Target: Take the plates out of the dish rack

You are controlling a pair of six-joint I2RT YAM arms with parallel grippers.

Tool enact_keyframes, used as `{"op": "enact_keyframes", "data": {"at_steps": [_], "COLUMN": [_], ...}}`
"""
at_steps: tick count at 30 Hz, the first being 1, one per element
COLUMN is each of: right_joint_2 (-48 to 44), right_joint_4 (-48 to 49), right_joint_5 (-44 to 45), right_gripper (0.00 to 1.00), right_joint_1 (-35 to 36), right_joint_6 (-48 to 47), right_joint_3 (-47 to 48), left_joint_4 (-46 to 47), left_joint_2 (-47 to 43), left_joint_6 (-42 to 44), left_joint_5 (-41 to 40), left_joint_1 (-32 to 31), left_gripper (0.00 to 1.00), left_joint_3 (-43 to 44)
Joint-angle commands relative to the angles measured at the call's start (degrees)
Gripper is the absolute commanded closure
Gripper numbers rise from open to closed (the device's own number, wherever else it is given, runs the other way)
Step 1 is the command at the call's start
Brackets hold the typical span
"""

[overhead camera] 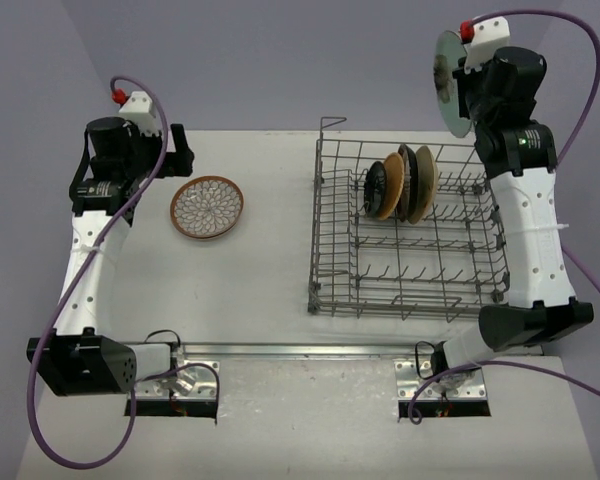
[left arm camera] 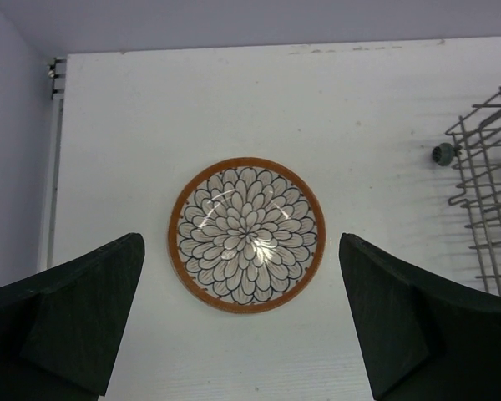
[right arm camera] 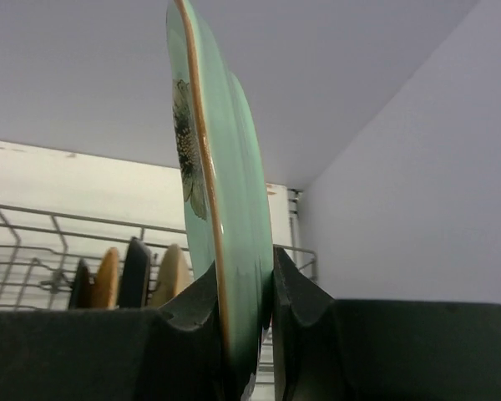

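Note:
My right gripper point(overhead camera: 458, 80) is shut on the pale green plate point(overhead camera: 449, 82), held on edge high above the far right corner of the grey wire dish rack point(overhead camera: 408, 295). In the right wrist view the green plate point(right arm camera: 221, 192) stands clamped between my fingers point(right arm camera: 192, 305). Several plates point(overhead camera: 400, 182), black, tan-orange and cream, stand upright in the rack's back row. The white plate with brown petal pattern point(overhead camera: 207, 206) lies flat on the table at the left. My left gripper point(left arm camera: 242, 322) is open and empty, hovering just far-left of that plate point(left arm camera: 246, 234).
The rack's raised wire loop point(overhead camera: 330, 125) stands at its far left corner. The rack's edge shows at the right of the left wrist view point(left arm camera: 488, 200). The white table point(overhead camera: 270, 280) lies between the petal plate and the rack.

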Motion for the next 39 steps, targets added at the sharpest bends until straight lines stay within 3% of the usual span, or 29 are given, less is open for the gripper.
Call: {"op": "enact_keyframes", "data": {"at_steps": [1,8,13,18,28,39], "right_joint_2": [-5.0,-8.2,-7.7,-6.8,-3.1,2.8], "right_joint_4": [0.8,-2.3,4.2,5.8,9.6,10.8], "right_joint_5": [-12.5,-54.4,-69.6,-71.2,-78.3,-80.2], "right_gripper": [1.00,1.00,1.00,1.00,1.00,1.00], "right_joint_1": [-0.2,-0.2,1.1,7.7,11.5,17.2], "right_joint_6": [12.2,27.0,35.8,35.2,38.5,38.1], "right_joint_3": [4.2,-3.0,-11.5,-14.8,-16.4,-15.4], "left_joint_4": [6.3,12.6,13.2,11.6,5.4,8.9], "left_joint_2": [-6.1,-5.8,-4.0,-2.8,-0.8,1.0], "left_joint_6": [-4.2,-17.6,-21.2,-21.0,-14.7,-17.9], "left_joint_5": [23.3,47.5,53.4,56.8,49.4,56.3], "left_joint_1": [-0.5,-0.5,-0.7,-2.6,-11.9,-13.6], "left_gripper": [0.00,0.02,0.03,0.04,0.07,0.31], "left_joint_3": [0.6,1.8,1.5,1.5,-0.3,-2.4]}}
